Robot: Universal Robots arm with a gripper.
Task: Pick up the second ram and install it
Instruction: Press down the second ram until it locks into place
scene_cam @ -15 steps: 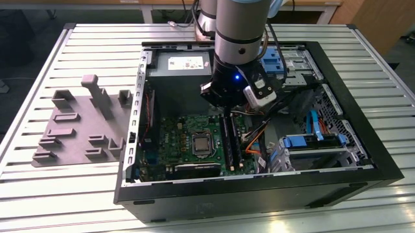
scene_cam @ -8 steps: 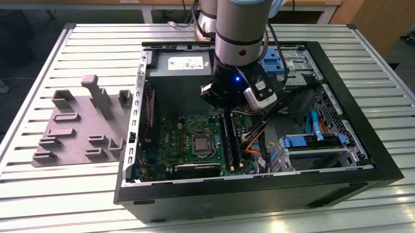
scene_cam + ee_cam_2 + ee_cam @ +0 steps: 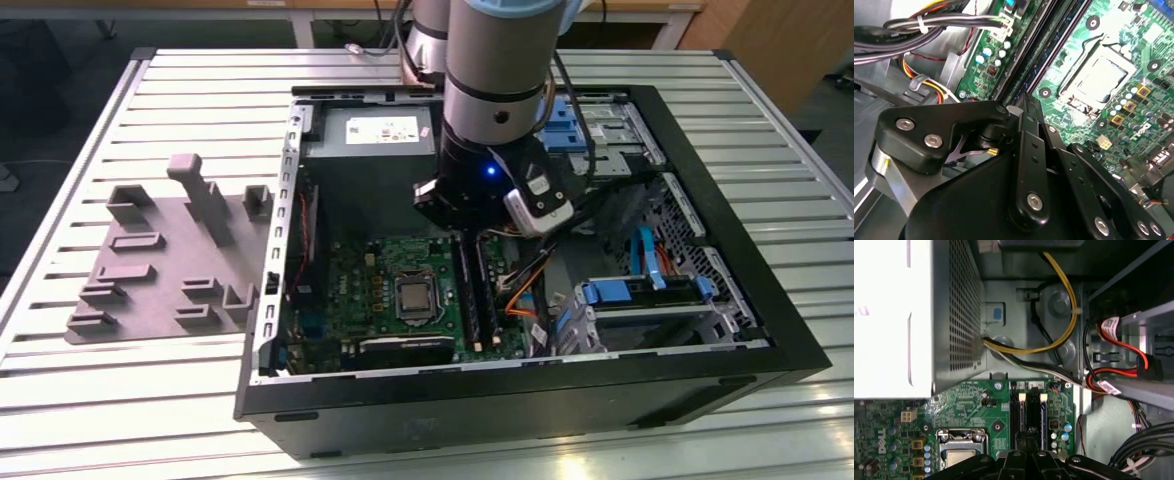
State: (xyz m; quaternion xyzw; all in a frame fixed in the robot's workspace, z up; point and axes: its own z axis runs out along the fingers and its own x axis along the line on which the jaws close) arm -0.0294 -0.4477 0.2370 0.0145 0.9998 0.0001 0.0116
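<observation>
Grey slatted table [image 3: 174, 400], with the black computer case [image 3: 747, 330] lying open on it, and the arm reaches straight down into the middle of that case. The gripper [image 3: 461, 230] hangs low over the green motherboard [image 3: 360, 290], right at the far end of the long black slots [image 3: 478, 295], just to the exterior view's right of the processor socket [image 3: 416, 298]. The grey power-supply box [image 3: 367, 150] sits in the far corner of the case, on the exterior view's left of the arm.

In the first wrist view, the gripper [image 3: 1026, 452] lines up with a pair of blue-edged slots [image 3: 1021, 420]. A narrow dark strip [image 3: 1031, 415] runs straight out from it between them. Whether that strip is the second ram or a bare slot, I cannot tell. Nor can I tell whether the gripper is clamped on anything or standing apart, because its own black links cover the spot.

The second wrist view looks past those links [image 3: 1026, 150], and the slots [image 3: 1024, 70] run away directly beyond them.

Outside the case, on the exterior view's left, a grey moulded tray [image 3: 160, 260] lies flat on the table, well apart from the arm. Blue drive brackets [image 3: 654, 290] sit at the near right of the case, and yellow and orange cables [image 3: 1064, 315] loop past the power supply.
</observation>
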